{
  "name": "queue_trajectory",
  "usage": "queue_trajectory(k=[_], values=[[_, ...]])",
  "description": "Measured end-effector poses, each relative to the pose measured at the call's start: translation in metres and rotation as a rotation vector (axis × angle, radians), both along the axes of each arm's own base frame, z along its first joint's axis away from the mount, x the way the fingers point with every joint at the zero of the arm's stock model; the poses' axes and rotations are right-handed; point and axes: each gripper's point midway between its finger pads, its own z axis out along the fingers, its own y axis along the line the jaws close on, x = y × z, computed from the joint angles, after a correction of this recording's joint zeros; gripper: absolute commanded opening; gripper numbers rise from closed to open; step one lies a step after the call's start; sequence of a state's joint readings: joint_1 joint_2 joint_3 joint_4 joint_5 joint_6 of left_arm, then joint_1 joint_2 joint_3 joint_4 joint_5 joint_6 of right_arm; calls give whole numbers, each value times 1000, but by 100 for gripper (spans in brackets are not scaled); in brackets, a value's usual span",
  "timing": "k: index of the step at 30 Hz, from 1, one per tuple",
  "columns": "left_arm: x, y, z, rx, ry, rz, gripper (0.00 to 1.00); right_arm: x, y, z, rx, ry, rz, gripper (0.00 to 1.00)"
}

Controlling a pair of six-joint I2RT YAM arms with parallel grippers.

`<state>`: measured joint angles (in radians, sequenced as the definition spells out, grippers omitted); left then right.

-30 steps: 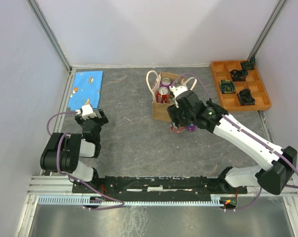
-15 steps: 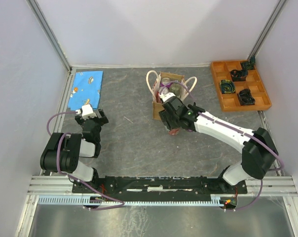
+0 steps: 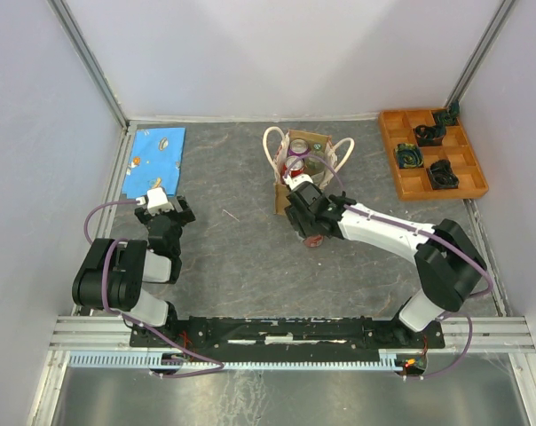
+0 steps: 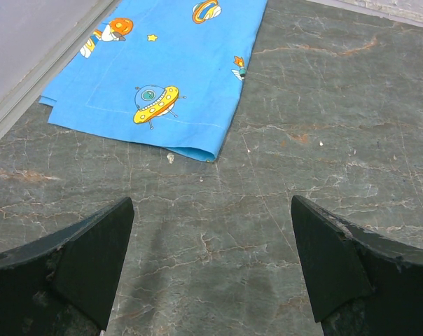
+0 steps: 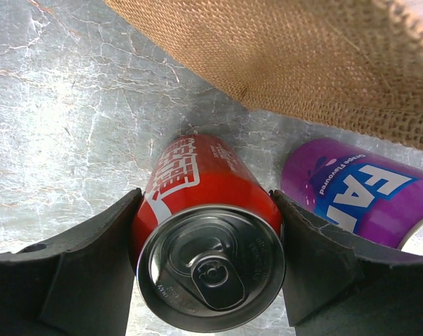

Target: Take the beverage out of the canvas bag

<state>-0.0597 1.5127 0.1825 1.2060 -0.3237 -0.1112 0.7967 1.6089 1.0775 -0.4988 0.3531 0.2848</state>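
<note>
The red can (image 5: pixel 197 175) stands upright just near of the canvas bag (image 5: pixel 302 56), its long axis vertical and its top facing the right wrist camera. The right gripper (image 5: pixel 206 203) is closed around it, one finger touching each side. Two cans are outside the bag: this one and a purple can (image 5: pixel 358 189) beside it. The left gripper (image 4: pixel 211 203) is wide apart and holds nothing, near one blue cloth (image 4: pixel 162 63)

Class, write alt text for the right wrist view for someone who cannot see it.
The right gripper clasps a red can by its sides, lid toward the camera, above a grey marbled table. A purple can sits beside it; the canvas bag fills the top.
</note>
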Motion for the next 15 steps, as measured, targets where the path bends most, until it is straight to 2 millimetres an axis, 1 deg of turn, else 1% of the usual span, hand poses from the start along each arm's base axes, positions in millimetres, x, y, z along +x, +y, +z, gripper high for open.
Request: queue_trajectory(k=[2,3,6,7,8,10,11,13,15], values=[[0,0,0,0,0,0,99,1,0,0,6,-6,-8,13],[0,0,0,0,0,0,99,1,0,0,7,-9,-10,26],[0,0,0,0,0,0,99,2,0,-1,12,-12,-20,57],[0,0,0,0,0,0,99,2,0,-1,15,-12,-23,67],[0,0,0,0,0,0,99,1,0,-1,16,-12,-26,75],[0,0,0,0,0,0,99,0,0,0,21,-11,-33,85],[0,0,0,0,0,0,99,0,-1,-1,24,-10,-36,94],[0,0,0,0,0,0,99,-1,-2,-1,23,-7,-43,99],[0,0,0,0,0,-1,99,-3,-4,-1,19,-6,-43,99]])
